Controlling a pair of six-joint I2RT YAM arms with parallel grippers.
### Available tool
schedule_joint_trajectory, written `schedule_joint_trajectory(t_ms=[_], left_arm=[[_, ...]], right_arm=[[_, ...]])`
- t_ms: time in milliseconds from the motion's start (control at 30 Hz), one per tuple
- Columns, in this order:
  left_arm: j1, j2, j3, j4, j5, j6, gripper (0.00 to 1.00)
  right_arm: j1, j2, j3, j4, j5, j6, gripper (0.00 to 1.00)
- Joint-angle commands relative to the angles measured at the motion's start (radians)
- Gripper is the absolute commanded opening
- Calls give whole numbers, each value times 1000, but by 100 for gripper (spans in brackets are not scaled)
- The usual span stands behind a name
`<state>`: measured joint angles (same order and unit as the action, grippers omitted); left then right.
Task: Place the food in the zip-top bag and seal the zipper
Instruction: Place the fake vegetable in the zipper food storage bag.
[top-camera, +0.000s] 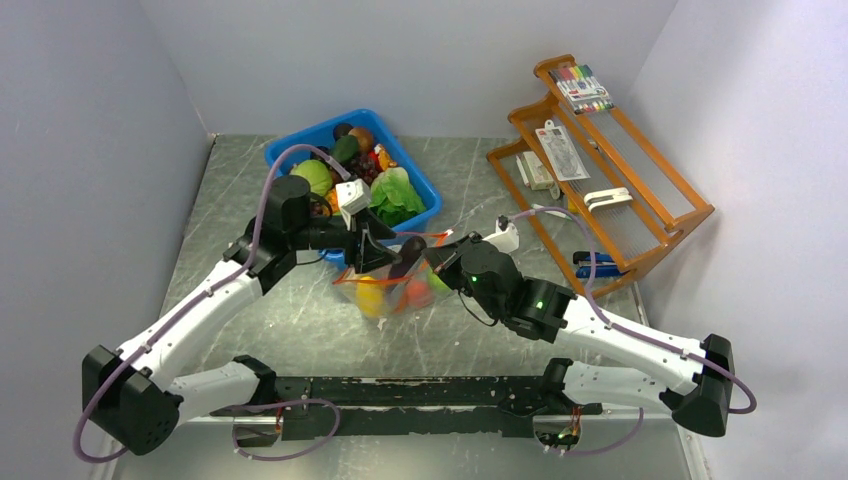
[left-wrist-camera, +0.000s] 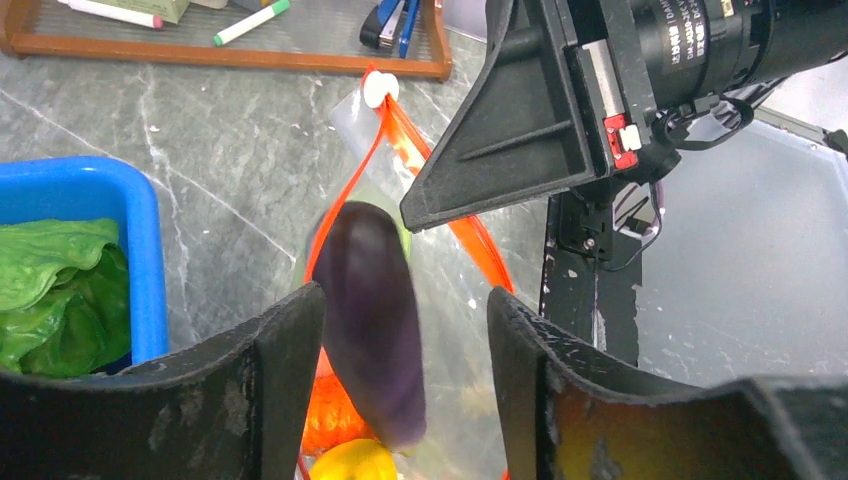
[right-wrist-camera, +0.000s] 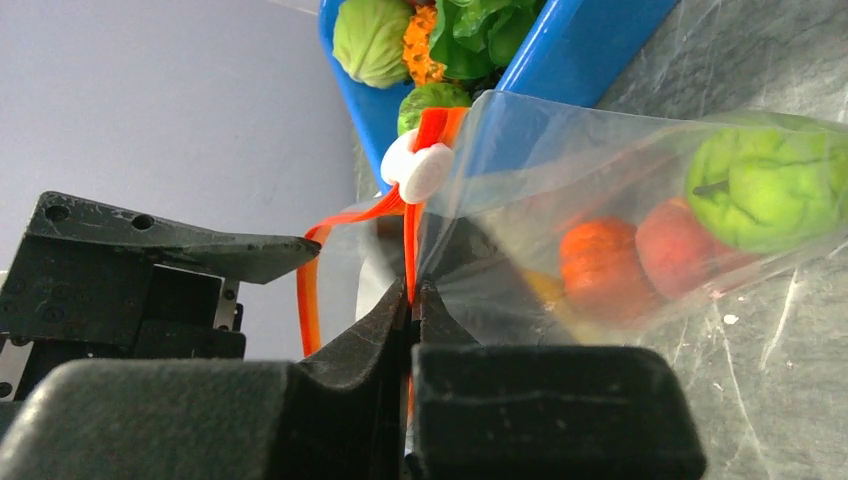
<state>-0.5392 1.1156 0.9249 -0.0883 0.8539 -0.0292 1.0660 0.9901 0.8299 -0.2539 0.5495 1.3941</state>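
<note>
Right pincer (right-wrist-camera: 412, 300) pinches the zipper (right-wrist-camera: 408, 245), holding the zip-top bag (right-wrist-camera: 600, 150) open on the surface (top-camera: 300, 330). Left pincer (left-wrist-camera: 405, 300) is spread, with the eggplant (left-wrist-camera: 370, 320) at the mouth. Some food (right-wrist-camera: 600, 265) is inside; sealing not yet done.

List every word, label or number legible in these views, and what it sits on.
No text can be read with confidence.
White print on the black lens barrel: too small to read.
Card package on the wooden rack: print blurred.
Marker pack: label unreadable.
</note>
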Motion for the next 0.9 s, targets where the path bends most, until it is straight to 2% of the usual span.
schedule_joint_trajectory(t_ms=[0, 233, 400, 567, 733, 867], left_arm=[[-10, -49, 26, 35, -34, -27, 62], [-9, -99, 59, 23, -161, -78, 65], [-10, -116, 110, -48, -372, -100, 65], [-10, -139, 121, -62, -581, -117, 70], [-7, -97, 178, -139, -848, -132, 71], [17, -37, 232, -191, -973, -158, 71]], right_arm=[[0, -17, -2, 5, 21, 7, 0], [2, -17, -1, -7, 32, 10, 0], [1, -8, -2, 4, 35, -7, 0], [1, -18, 1, -4, 35, -7, 0], [0, -30, -7, 0, 40, -10, 0], [1, -36, -1, -12, 42, -18, 0]])
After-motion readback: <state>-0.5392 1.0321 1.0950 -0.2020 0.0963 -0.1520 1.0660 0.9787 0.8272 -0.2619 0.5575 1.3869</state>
